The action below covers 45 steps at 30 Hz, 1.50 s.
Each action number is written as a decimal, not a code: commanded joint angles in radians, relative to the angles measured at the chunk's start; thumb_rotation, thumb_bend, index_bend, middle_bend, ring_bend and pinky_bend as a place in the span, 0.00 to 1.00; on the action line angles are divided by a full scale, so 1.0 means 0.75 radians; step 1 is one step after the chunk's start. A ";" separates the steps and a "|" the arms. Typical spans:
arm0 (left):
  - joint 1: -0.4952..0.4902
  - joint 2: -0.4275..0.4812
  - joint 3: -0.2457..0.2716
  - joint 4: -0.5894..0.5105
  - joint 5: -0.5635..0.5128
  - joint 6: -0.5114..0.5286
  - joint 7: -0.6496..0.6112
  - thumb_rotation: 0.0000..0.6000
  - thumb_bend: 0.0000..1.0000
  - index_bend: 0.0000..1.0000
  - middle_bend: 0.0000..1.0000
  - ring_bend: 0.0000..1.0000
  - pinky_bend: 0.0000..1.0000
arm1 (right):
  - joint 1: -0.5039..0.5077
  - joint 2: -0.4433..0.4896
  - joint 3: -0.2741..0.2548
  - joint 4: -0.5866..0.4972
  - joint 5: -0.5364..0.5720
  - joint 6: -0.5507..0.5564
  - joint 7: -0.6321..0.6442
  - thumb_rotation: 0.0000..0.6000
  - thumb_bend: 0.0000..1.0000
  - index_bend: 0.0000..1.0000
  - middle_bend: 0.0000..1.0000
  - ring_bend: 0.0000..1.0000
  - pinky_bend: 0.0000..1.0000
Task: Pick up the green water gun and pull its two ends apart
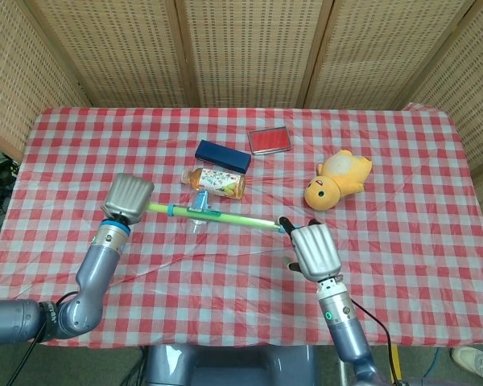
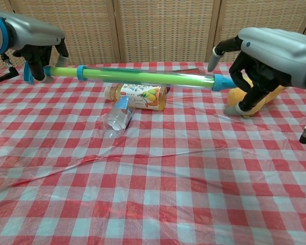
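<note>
Woven wicker screens (image 1: pixel 249 48) stand behind a worktop (image 1: pixel 435 233) covered in a red-and-white checked cloth.

At the left, the left hand (image 1: pixel 127 199) grasps the near end of the green water gun (image 1: pixel 225 217), its fingers (image 2: pixel 41 58) wrapped round the tube beside a blue handle piece. The gun is lifted clear of the cloth and runs roughly level across the scene, with a blue collar just past the left hand and a blue cap at its far end.

Below the raised tube, a small clear bottle (image 2: pixel 119 114) with a blue label lies on its side on the cloth. Just behind it lies a juice bottle (image 1: pixel 215 181), also on its side, white-capped with a patterned label. Further back sit a dark blue box (image 1: pixel 223 155) and, to its right, a flat red case (image 1: pixel 269 139), the two apart from each other.

At the right, the right hand (image 1: pixel 312 248) is at the gun's blue-capped end. In the chest view its fingers curl around the cap with the thumb underneath, but I cannot tell whether they actually clamp it or only surround it. Behind that hand, partly hidden by it in the chest view, a yellow plush toy (image 1: pixel 340 178) rests on the cloth.
</note>
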<state>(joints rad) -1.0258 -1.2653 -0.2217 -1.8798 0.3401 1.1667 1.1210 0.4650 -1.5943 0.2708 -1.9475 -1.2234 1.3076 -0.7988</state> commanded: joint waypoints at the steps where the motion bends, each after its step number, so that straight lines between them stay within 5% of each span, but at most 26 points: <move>1: -0.007 0.004 0.011 0.001 0.000 -0.001 -0.012 1.00 0.58 0.85 0.97 0.86 0.77 | 0.009 -0.011 -0.004 0.001 0.011 0.011 -0.007 1.00 0.23 0.38 0.90 0.88 0.61; 45: -0.071 0.049 0.123 -0.090 0.054 0.029 -0.147 1.00 0.58 0.85 0.97 0.86 0.77 | 0.150 -0.137 0.033 0.118 0.190 0.128 -0.070 1.00 0.35 0.39 0.97 0.94 0.61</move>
<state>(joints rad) -1.0785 -1.2297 -0.1295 -1.9460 0.3799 1.1880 1.0118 0.5777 -1.6954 0.2944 -1.8600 -1.0831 1.4005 -0.8508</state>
